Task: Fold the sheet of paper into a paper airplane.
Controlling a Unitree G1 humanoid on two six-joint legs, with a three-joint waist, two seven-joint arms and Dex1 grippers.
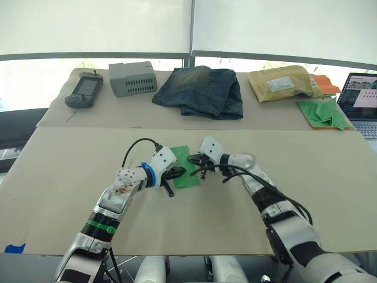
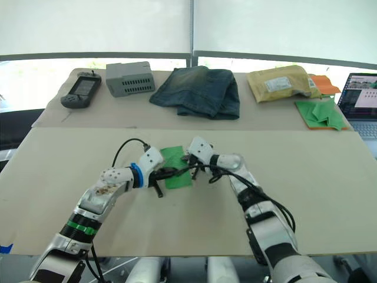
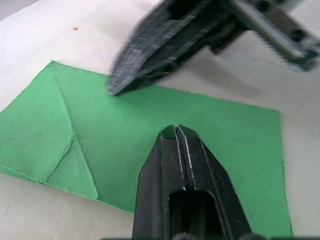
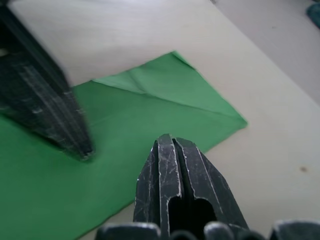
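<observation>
The sheet of paper (image 1: 186,167) is bright green and lies flat on the near tan table, with its far corners folded in along creases (image 3: 70,145). My left gripper (image 1: 178,173) reaches in from the left, shut, its tip (image 3: 176,132) over the middle of the paper. My right gripper (image 1: 196,160) comes from the right, also shut, with its tip (image 4: 168,141) low over the paper near its edge. The two tips sit close together above the green surface. Neither gripper has paper between its fingers.
On the far table lie a black handheld device (image 1: 84,89), a grey box (image 1: 132,78), folded blue jeans (image 1: 200,89), a yellow padded envelope (image 1: 281,82), and a heap of green paper pieces on an orange sheet (image 1: 323,114). A laptop (image 1: 360,97) stands at the far right.
</observation>
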